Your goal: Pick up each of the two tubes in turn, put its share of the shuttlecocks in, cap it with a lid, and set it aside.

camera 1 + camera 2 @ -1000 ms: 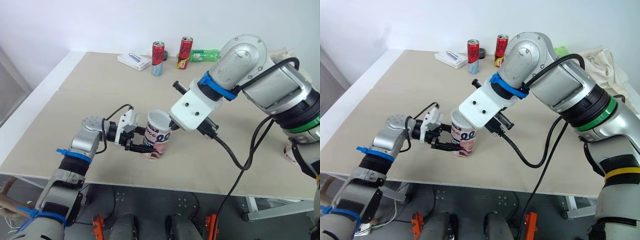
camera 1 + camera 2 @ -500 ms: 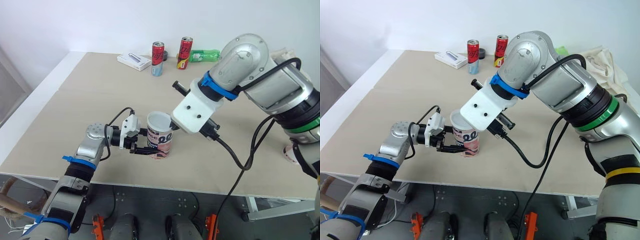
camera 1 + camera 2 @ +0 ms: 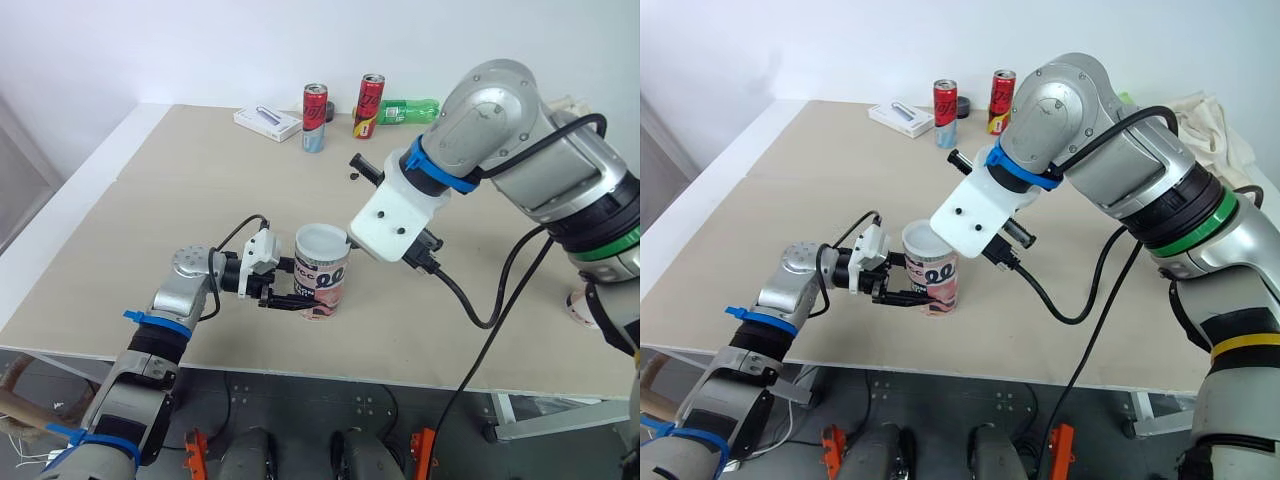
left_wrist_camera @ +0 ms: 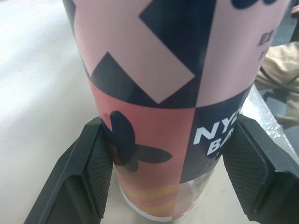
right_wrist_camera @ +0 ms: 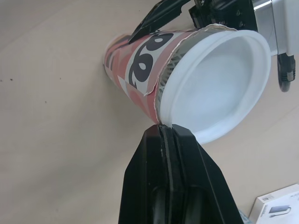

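We note the tube [image 3: 322, 283] standing upright near the front edge of the table [image 3: 190, 190], with a white lid [image 5: 219, 84] on its mouth. The left gripper [image 4: 170, 179] clamps the tube low on its wall, one black pad on each side. The right gripper [image 5: 167, 134] has its fingers pressed together, nothing visible between them, with the tips touching the lid's rim.

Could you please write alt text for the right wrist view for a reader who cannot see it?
A patterned pink, black and white shuttlecock tube, capped with a white lid, stands on the beige table; the right gripper, shut, touches the lid's rim, and the left gripper's fingers grip the tube.
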